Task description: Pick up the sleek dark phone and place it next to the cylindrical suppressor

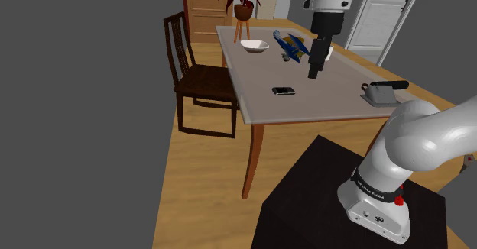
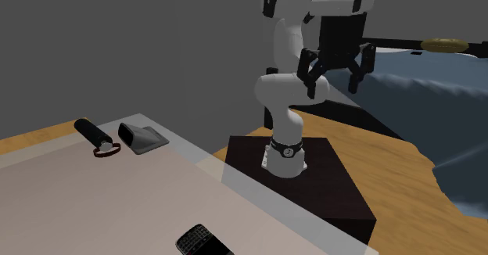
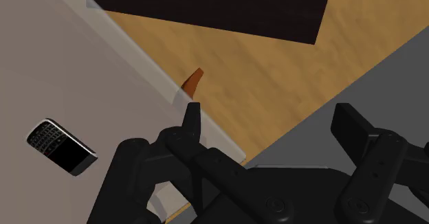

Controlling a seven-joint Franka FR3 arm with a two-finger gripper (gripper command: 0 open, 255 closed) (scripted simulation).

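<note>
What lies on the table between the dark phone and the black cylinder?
Mostly bare tabletop, as the shoulder view shows; a grey wedge-shaped object sits close beside the cylinder, toward the phone.

No readable text, faint marks on the arm's black base band (image 1: 376, 192) too small to read

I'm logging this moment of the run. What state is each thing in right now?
gripper: open, empty, up above the table.
phone: lying flat on the table, keypad up, not held.
suppressor: lying on its side, beside the grey wedge.
bowl: upright on the table.
</note>
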